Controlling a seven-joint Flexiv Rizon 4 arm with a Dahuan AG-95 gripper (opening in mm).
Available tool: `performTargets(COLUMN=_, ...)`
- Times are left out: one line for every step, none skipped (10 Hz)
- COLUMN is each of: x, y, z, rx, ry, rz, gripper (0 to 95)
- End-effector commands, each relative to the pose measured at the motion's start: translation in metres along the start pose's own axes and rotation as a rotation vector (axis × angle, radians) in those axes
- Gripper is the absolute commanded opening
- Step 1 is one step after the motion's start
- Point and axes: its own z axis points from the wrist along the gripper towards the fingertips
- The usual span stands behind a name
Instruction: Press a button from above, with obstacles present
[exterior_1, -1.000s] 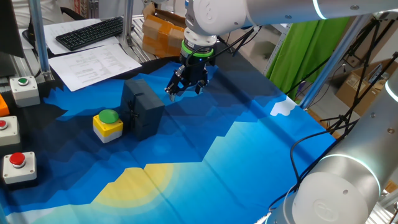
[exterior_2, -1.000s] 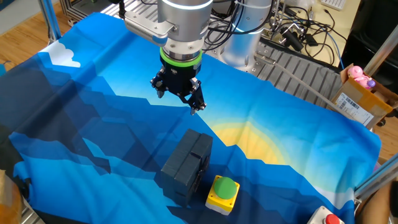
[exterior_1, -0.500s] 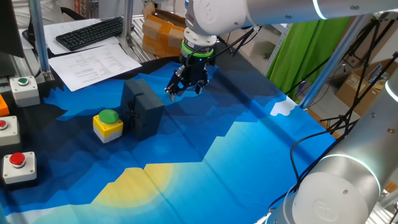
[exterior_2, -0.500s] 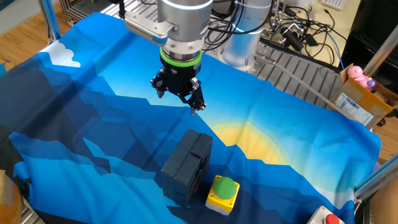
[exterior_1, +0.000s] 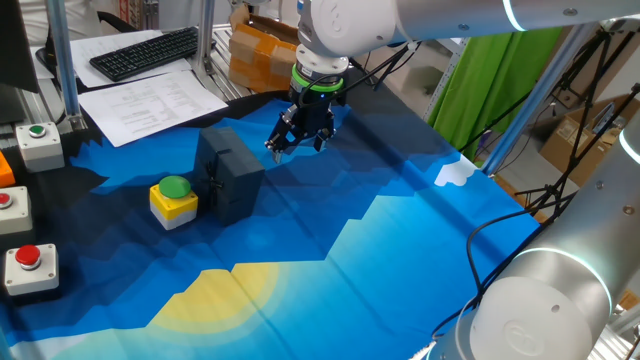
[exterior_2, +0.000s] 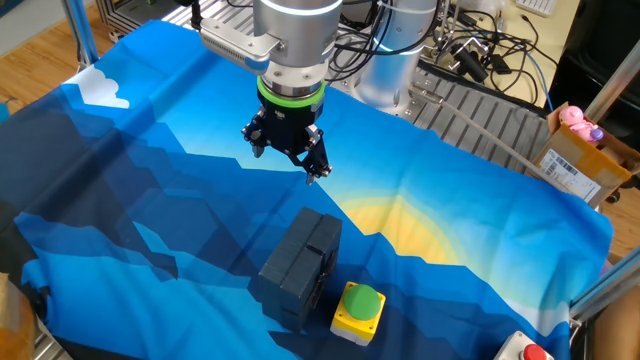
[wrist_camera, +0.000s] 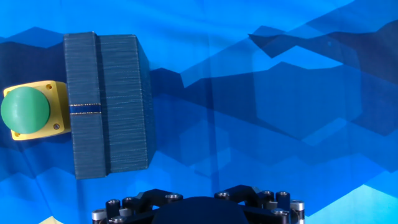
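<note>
Green and domed, the button (exterior_1: 175, 186) caps a small yellow cube on the worktop (exterior_1: 400, 230), facing straight up, just beyond the taller dark block (exterior_1: 229, 172) from the hand (exterior_1: 297, 143), which hovers well apart; the hand is open.

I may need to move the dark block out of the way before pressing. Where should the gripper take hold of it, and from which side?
Grip the dark block across its two long flat sides, coming straight down from above. It stands upright with a flat top, and the yellow button box sits close against one long side, so closing across its width looks blocked low down there. The gripper hangs above the cloth, off to its far side.
</note>
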Motion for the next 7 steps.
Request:
performTargets(x=0.000, y=0.000, z=0.000, rx=0.000, ry=0.000, rz=0.000, gripper=95.0)
performTargets(x=0.001, y=0.000, z=0.001, rx=-0.102, ry=-0.011, rz=0.123, gripper=0.0)
performTargets(x=0.006, y=0.002, z=0.004, rx=-0.101, ry=-0.012, rz=0.122, gripper=0.0)
performTargets(x=0.009, y=0.003, z=0.006, rx=-0.103, ry=-0.012, rz=0.124, gripper=0.0)
performTargets(x=0.012, y=0.004, z=0.008, rx=-0.103, ry=-0.015, rz=0.125, gripper=0.0)
performTargets(x=0.013, y=0.004, z=0.009, rx=-0.103, ry=-0.016, rz=0.126, gripper=0.0)
performTargets(x=0.014, y=0.005, z=0.009, rx=-0.103, ry=-0.016, rz=0.127, gripper=0.0)
